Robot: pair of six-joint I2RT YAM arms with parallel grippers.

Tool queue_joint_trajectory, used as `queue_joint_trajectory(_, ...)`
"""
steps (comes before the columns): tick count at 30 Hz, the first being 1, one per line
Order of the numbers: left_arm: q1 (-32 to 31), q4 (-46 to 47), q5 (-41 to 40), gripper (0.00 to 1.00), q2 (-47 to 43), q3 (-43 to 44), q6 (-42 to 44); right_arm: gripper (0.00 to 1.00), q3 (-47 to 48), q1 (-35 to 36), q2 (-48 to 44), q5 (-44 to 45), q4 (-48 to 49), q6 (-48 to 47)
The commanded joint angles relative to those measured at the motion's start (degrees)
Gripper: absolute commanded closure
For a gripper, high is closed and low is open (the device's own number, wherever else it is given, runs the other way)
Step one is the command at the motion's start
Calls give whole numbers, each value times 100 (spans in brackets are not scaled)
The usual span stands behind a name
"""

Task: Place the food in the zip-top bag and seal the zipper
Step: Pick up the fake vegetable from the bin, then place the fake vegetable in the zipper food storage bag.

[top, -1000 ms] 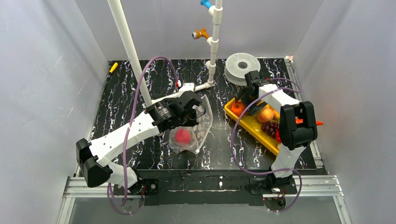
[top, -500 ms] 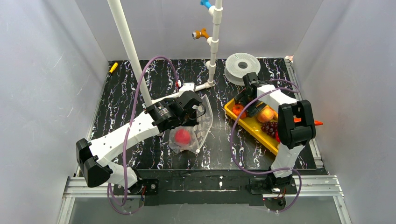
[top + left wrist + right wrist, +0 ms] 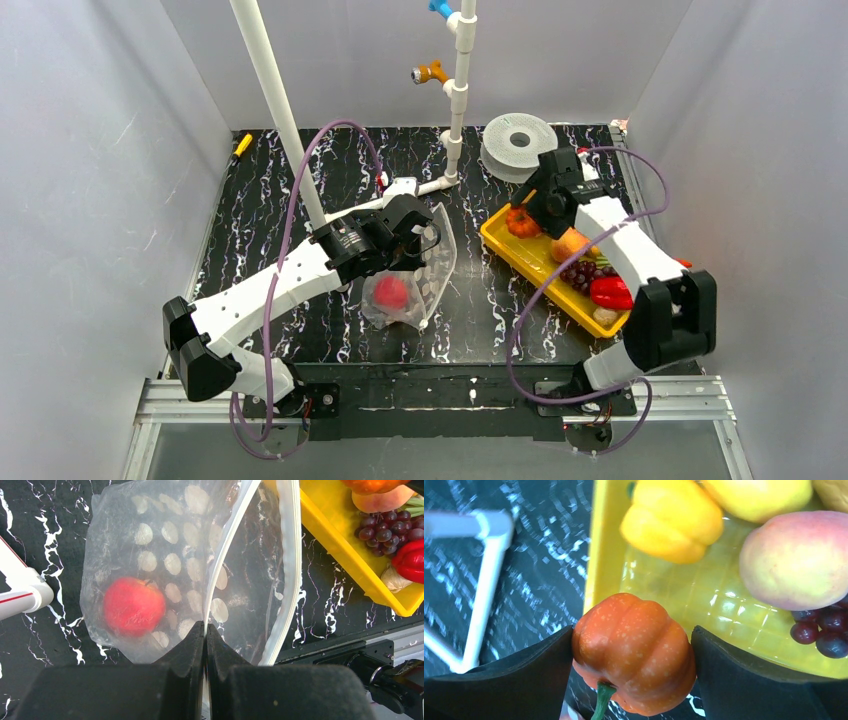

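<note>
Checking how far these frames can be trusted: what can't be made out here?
- Right wrist: the orange pumpkin in the right gripper hides its own underside, so lifted or resting is unclear.
- Top: the right arm covers part of the yellow tray.
- Left wrist: the left gripper hides the near edge of the zip-top bag.

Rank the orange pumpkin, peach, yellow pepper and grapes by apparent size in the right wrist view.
1. Orange pumpkin, though it is nearest the camera.
2. Peach and yellow pepper: alike, both cut off by the frame, so unranked.
3. Grapes, only partly in view.
</note>
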Motion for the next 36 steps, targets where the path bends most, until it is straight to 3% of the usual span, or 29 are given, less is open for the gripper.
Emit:
queue_joint_trajectory(1, 19, -39, -54, 100, -168, -59, 4, 76, -371, 370, -844, -720, 793, -1432)
queue_joint_trajectory(5, 23, -57, -22, 100, -188, -29, 17, 76, -1044, 852, -1769, -1813, 1850, -2221)
queue_joint_trajectory(10, 22, -60, -54, 100, -235, -27, 27, 66, -1501, 1464, -2739, -2622, 2873, -2635)
queue_joint_trajectory(18, 23, -67, 95, 100, -249, 89, 21, 62, -1189, 1940, -2693, -3153, 2998, -2765)
queue_joint_trajectory(26, 22, -10, 185, 100, -379, 54, -52, 56, -916, 2446, -2278, -2807, 2882, -2884)
queue_joint_trajectory(36, 21, 40, 261, 100, -449, 53, -68, 48, -654, 2765, -2000, -1437, 2259, -3055)
